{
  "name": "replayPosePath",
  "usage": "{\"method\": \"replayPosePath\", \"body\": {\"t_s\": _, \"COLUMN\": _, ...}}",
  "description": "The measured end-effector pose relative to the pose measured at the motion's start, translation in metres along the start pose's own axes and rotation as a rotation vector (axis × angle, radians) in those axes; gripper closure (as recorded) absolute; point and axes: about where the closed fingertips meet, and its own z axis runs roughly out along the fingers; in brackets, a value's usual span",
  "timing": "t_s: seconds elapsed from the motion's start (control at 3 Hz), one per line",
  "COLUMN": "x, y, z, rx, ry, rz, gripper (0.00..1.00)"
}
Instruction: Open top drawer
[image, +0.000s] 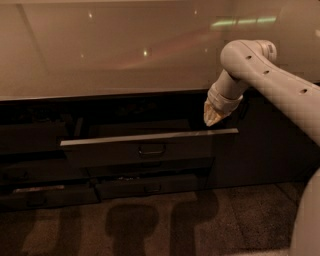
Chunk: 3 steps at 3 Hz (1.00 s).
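The top drawer is a wide dark grey front pulled out from the cabinet, its top edge a pale strip. A small dark loop handle sits at its centre. My gripper hangs on the white arm just above the drawer's right end, pointing down and left, close over the top edge. It is apart from the handle, well to its right.
A pale glossy countertop runs above the cabinet. A shorter dark drawer front with a like handle sits below. A dark cabinet door stands to the right. Speckled floor lies in front.
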Motion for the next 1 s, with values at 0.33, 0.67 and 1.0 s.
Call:
{"method": "replayPosePath", "body": {"t_s": 0.33, "x": 0.0077, "y": 0.0078, "z": 0.0375, "rx": -0.064, "ry": -0.086, "rz": 0.008, "gripper": 1.0}}
{"method": "replayPosePath", "body": {"t_s": 0.67, "x": 0.0077, "y": 0.0078, "z": 0.0376, "rx": -0.064, "ry": -0.086, "rz": 0.008, "gripper": 1.0}}
{"method": "replayPosePath", "body": {"t_s": 1.0, "x": 0.0076, "y": 0.0078, "z": 0.0376, "rx": -0.064, "ry": -0.086, "rz": 0.008, "gripper": 0.81}}
